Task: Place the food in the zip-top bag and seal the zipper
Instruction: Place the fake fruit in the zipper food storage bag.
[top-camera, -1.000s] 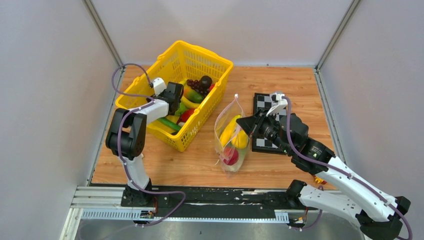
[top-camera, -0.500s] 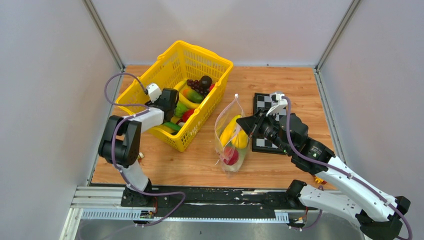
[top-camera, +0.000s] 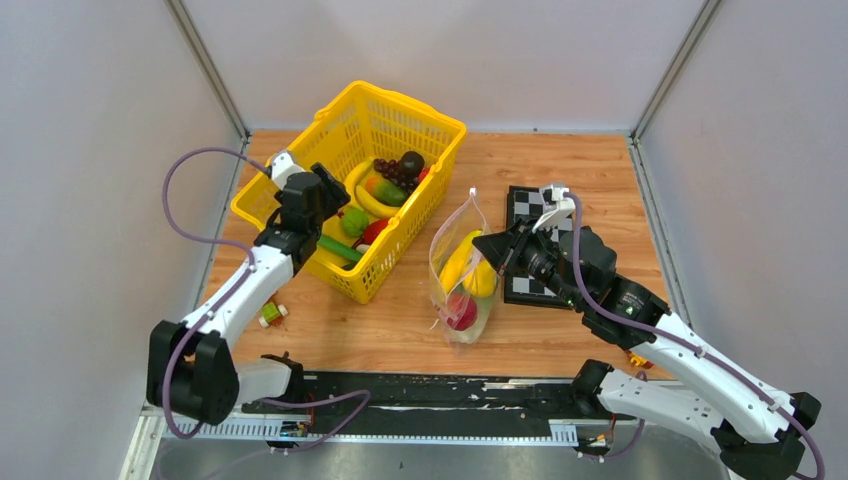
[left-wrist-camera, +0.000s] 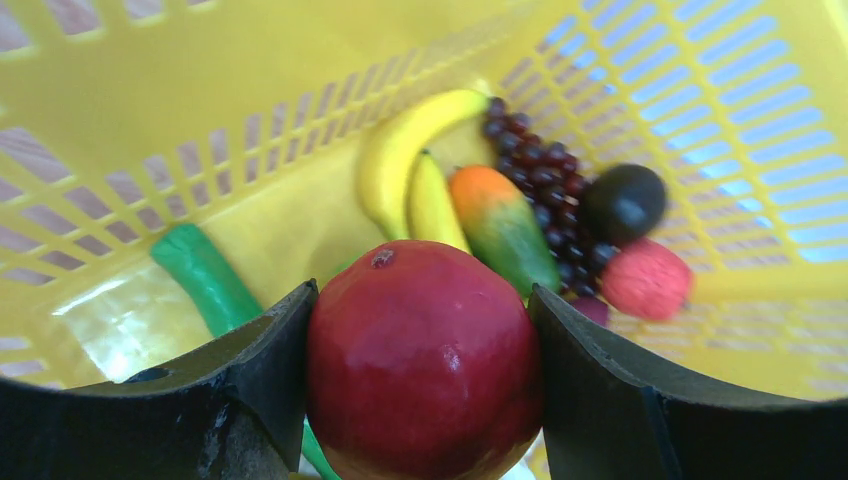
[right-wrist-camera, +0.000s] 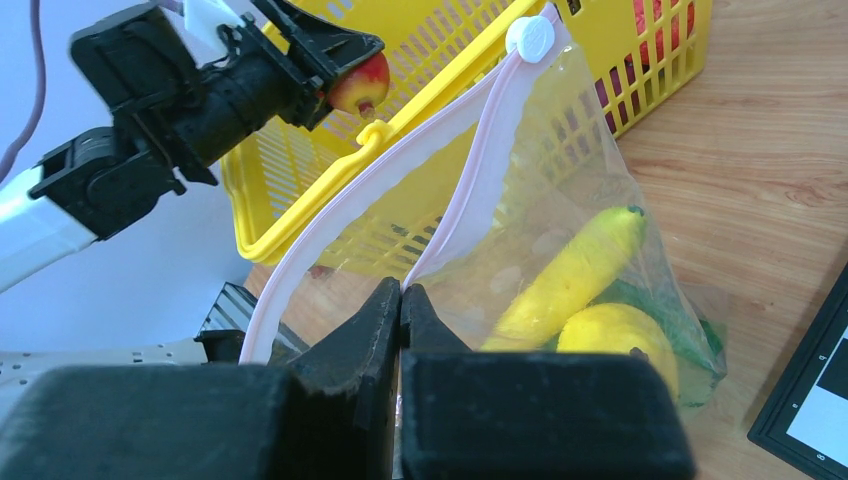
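Observation:
My left gripper (top-camera: 322, 188) is shut on a red round fruit (left-wrist-camera: 425, 360) and holds it above the near-left part of the yellow basket; the fruit also shows in the right wrist view (right-wrist-camera: 360, 85). Bananas (left-wrist-camera: 410, 170), purple grapes (left-wrist-camera: 540, 170) and a green cucumber (left-wrist-camera: 205, 280) lie in the basket below. My right gripper (right-wrist-camera: 401, 295) is shut on the pink zipper (right-wrist-camera: 480, 170) and holds the zip-top bag (top-camera: 462, 270) upright with its mouth open. Inside the bag are a yellow banana, a round yellow fruit, green lettuce and a red fruit (top-camera: 462, 312).
The yellow mesh basket (top-camera: 350, 130) stands at the back left. A chessboard (top-camera: 525, 208) lies right of the bag under my right arm. A small toy block (top-camera: 268, 315) lies on the table near the left arm. A white slider (right-wrist-camera: 530, 37) sits on the zipper's end.
My left arm has swung out and lifted from the basket floor toward its near-left rim, carrying the red fruit. The right arm and the bag have not moved.

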